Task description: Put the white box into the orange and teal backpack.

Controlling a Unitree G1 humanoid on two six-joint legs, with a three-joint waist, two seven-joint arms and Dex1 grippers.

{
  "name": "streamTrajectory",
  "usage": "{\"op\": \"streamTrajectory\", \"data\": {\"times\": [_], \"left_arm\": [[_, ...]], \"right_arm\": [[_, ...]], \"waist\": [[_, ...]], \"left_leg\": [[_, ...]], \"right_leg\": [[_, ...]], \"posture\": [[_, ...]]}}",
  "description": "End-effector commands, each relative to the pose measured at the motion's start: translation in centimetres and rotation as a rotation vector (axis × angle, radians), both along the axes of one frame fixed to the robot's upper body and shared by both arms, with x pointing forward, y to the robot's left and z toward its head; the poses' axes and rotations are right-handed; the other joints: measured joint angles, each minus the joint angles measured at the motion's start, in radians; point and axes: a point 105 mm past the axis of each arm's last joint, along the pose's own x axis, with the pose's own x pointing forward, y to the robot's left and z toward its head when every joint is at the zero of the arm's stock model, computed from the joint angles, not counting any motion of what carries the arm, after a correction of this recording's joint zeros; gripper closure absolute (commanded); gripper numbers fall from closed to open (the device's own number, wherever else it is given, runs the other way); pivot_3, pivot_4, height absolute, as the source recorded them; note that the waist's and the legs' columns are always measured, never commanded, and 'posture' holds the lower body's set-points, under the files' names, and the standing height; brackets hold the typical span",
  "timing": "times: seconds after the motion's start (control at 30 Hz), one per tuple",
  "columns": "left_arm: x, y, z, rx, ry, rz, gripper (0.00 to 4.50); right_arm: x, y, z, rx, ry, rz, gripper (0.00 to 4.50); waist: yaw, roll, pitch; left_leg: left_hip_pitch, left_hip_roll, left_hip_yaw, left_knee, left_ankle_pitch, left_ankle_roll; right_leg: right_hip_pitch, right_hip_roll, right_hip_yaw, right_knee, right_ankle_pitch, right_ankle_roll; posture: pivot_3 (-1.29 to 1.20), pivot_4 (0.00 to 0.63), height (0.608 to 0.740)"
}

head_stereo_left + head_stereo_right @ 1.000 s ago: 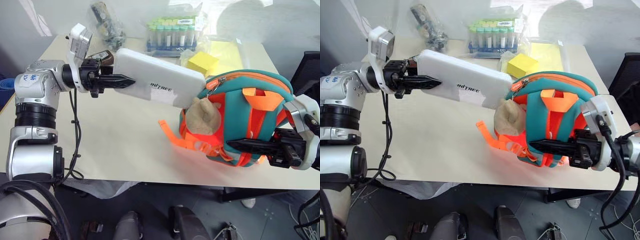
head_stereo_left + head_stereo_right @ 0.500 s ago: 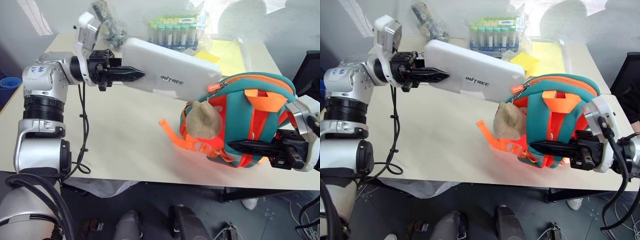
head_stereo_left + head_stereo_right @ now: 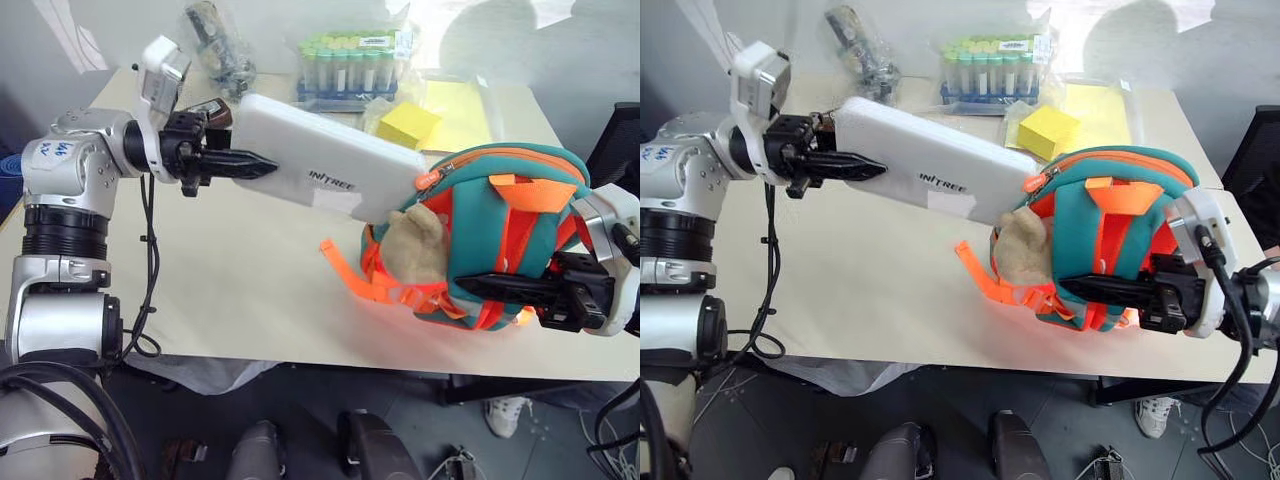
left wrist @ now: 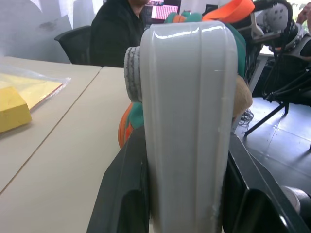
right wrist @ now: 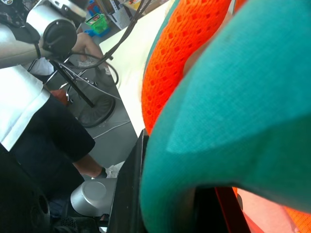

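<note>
Left gripper (image 3: 245, 163) is clamping one end of the white box (image 3: 335, 172), holding it above the table (image 3: 250, 280); the far end is now meeting the zip opening of the orange and teal backpack (image 3: 500, 235). Right gripper (image 3: 490, 290) is still pinching the backpack's front, fingers clenched on its fabric. The yellow block (image 3: 405, 124) behind the backpack is showing again.

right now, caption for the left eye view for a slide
Left gripper holds white box at the orange and teal backpack, held by right gripper.
</note>
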Motion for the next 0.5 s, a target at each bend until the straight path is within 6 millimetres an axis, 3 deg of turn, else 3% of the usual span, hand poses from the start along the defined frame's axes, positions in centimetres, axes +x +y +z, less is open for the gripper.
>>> {"op": "streamTrajectory", "data": {"times": [0.03,0.17,0.37,0.5], "left_arm": [[-0.8,-0.3,-0.7,0.102,-0.075,-0.101,3.22],[0.2,-1.7,-0.9,0.1,-0.128,-0.086,3.22],[-0.1,-4.3,1.6,-0.014,-0.143,-0.165,3.22],[-0.4,-4.8,2.6,-0.029,-0.135,-0.207,3.22]], "right_arm": [[0.1,-0.3,1.1,0.0,-0.044,-0.01,4.47],[-0.3,0.0,1.2,0.005,-0.039,0.01,4.47],[-2.7,1.2,-0.1,-0.068,-0.026,0.138,4.47],[-2.7,1.2,-0.5,-0.084,-0.029,0.14,4.47]], "waist": [[0.0,0.0,0.0],[0.003,0.0,0.0],[0.005,0.0,0.0],[-0.001,0.0,0.0]], "left_leg": [[0.0,0.0,0.0,0.0,0.0,0.0],[0.0,-0.002,0.0,0.002,0.0,0.001],[-0.003,-0.002,-0.001,0.005,-0.002,0.005],[-0.003,-0.002,0.0,0.007,-0.003,0.006]], "right_leg": [[0.0,0.0,0.0,0.0,0.0,0.0],[0.001,0.001,0.0,0.0,0.0,0.001],[0.001,0.002,-0.001,-0.001,0.001,0.003],[0.001,0.002,-0.001,-0.001,0.002,0.004]], "posture": [[0.0,0.15,0.74],[0.0,0.15,0.74],[0.0,0.15,0.74],[0.0,0.15,0.74]]}}
